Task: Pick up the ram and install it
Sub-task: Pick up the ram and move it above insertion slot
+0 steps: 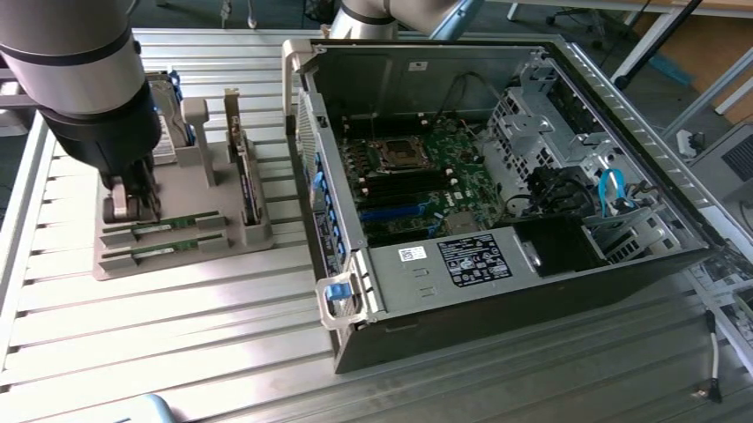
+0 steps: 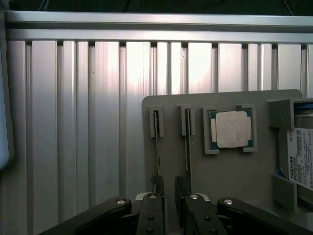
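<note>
Two thin green ram sticks (image 1: 175, 229) (image 1: 165, 251) lie side by side in slots of a grey holder tray (image 1: 176, 264) on the exterior view's left. In the wrist view both show edge-on, ram (image 2: 156, 142) and ram (image 2: 187, 142). My gripper (image 1: 133, 211) hangs just above the tray at the sticks' end. Its dark fingertips (image 2: 157, 185) stand apart, the gripper (image 2: 169, 185) open with nothing between them, roughly over the strip between the two sticks. The open computer case (image 1: 353, 220) lies to the exterior view's right with its motherboard (image 1: 412, 189) exposed.
The tray also holds a square silver processor (image 2: 232, 129), a labelled hard drive (image 2: 298, 159) and an upright dark expansion card (image 1: 245, 176). Everything rests on a ribbed aluminium table (image 1: 176, 335). Blue cables (image 1: 609, 189) and drive cages crowd the case's far side.
</note>
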`<state>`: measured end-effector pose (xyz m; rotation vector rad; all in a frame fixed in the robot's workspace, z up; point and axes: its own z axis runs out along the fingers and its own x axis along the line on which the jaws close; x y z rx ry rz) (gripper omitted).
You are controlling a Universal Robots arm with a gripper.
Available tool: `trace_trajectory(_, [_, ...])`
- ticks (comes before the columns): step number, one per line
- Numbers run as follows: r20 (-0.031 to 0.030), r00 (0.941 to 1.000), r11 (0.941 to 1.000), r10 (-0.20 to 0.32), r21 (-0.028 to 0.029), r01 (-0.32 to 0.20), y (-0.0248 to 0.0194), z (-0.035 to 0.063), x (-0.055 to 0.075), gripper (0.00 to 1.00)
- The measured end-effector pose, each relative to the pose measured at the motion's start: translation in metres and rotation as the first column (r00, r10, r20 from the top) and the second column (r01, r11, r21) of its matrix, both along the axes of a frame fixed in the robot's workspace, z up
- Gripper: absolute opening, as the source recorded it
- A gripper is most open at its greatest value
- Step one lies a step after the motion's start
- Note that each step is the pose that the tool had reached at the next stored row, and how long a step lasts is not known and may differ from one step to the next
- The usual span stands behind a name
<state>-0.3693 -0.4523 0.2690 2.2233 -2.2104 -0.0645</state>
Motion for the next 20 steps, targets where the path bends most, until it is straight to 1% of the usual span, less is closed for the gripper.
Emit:
trace_trajectory(11, [0.0000, 1.0000, 1.0000, 0.000, 0.0000, 0.000, 0.0000, -0.0097, 0.0000, 0.24])
trace_trajectory(16, [-0.0001, 1.0000, 1.0000, 0.000, 0.0000, 0.000, 0.0000, -0.0099, 0.0000, 0.24])
trace_trajectory(20, [0.0000, 1.0000, 1.0000, 0.000, 0.0001, 0.000, -0.0009, -0.0099, 0.0000, 0.24])
